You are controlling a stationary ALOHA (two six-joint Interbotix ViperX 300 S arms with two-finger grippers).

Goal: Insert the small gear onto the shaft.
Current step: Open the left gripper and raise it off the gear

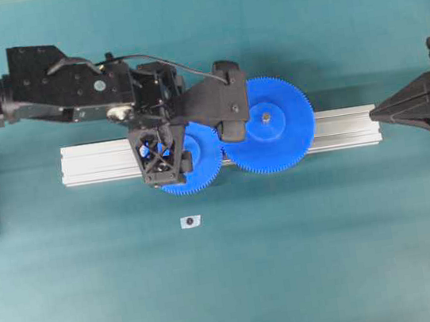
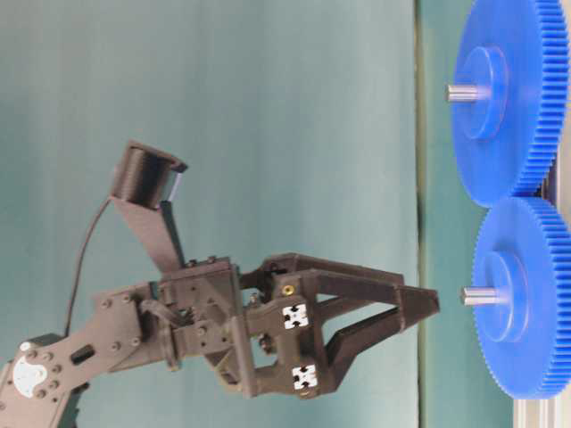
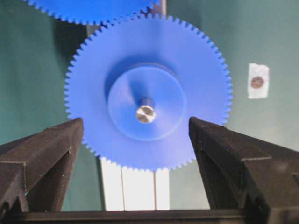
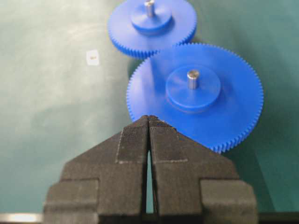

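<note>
Overhead view: sitting on the shaft (image 1: 167,147) over the ribbed aluminium rail (image 1: 339,128), the small gear (image 1: 203,159), teeth meshing with the wider gear (image 1: 282,123) beside it. Hovering above the small gear and hiding most of it, the left end effector (image 1: 172,152). Resting at the right edge of the green worktop (image 1: 97,290), well apart from both gears, the right end effector (image 1: 372,114). Lying near the rail on the bare worktop, a small white tag (image 1: 191,221) with a dark dot.

Table-level view (scene turned sideways): standing wide apart and holding nothing, the left end effector's jaws, tips clear of the small gear. Protruding from the hub of the small gear, the grey shaft end.

Left wrist view: framing the small gear from either side without touching it, the two black fingers (image 3: 44,156). Showing at hub centre, the shiny shaft tip.

Right wrist view: pressing together with only a thin slit between, the right end effector's jaws, gripping nothing. Lying ahead, the wider gear, then the small gear.
</note>
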